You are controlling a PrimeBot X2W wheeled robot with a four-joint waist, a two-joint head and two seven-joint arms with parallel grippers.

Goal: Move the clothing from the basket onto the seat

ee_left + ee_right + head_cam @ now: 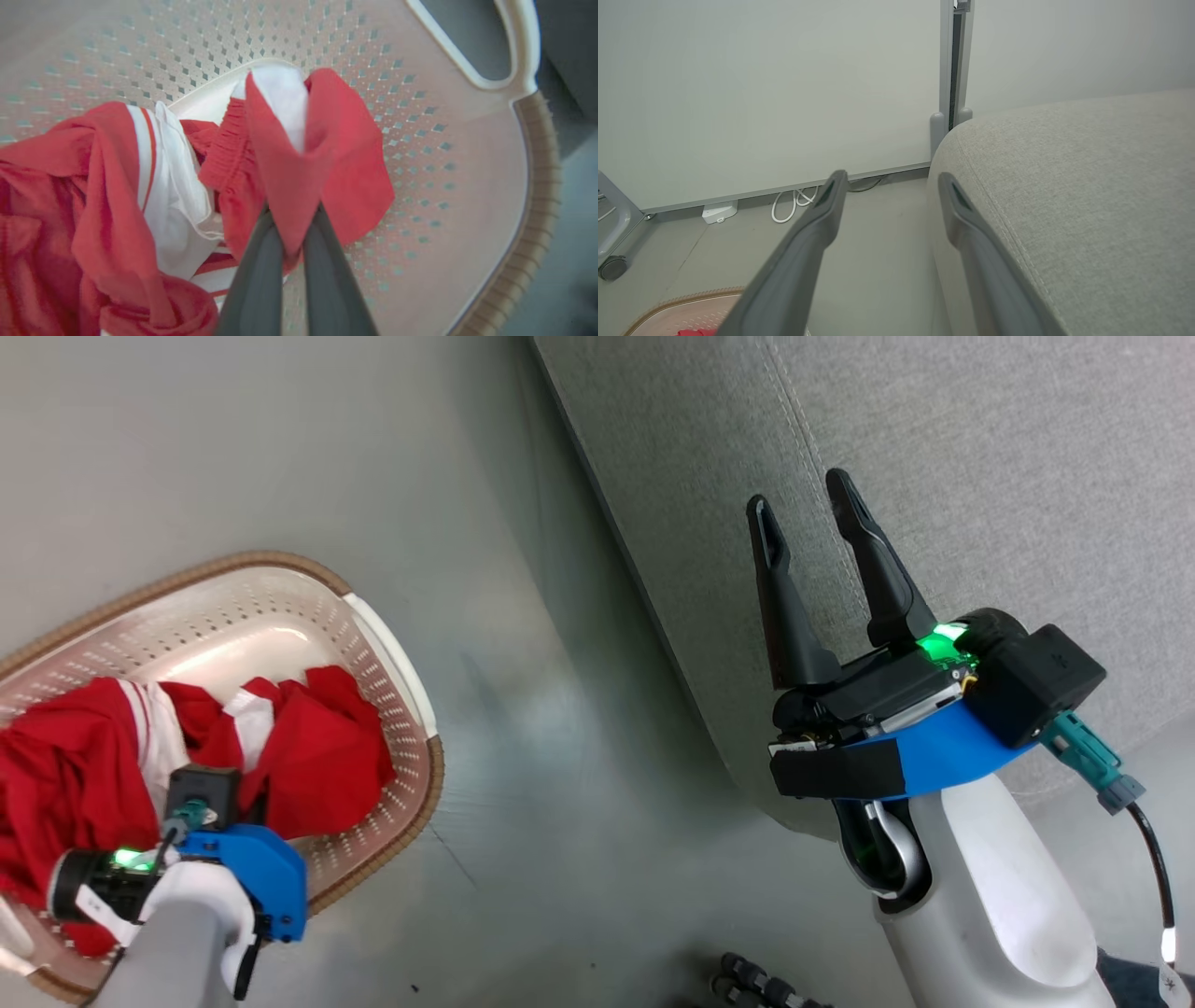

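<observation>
Head view, clothing: red heap (308,747) lying inside the basket (280,560).
Head view, seat: grey (980,476), apart from the basket across a strip of floor.
Head view, right gripper: (798,493) fingers spread, empty, well away from the basket, at the seat's edge.
Left wrist view, left gripper: (292,219) inside the basket, fingers nearly together, pinching a raised red fold.
Left wrist view, handling: likely light, limp and easily snagged. The two garments overlap, so one may drag the other. A thick bunch or the gathered band probably gives the surest hold.
Right wrist view, right gripper: fingers wide, nothing between them, basket rim low beside them.
</observation>
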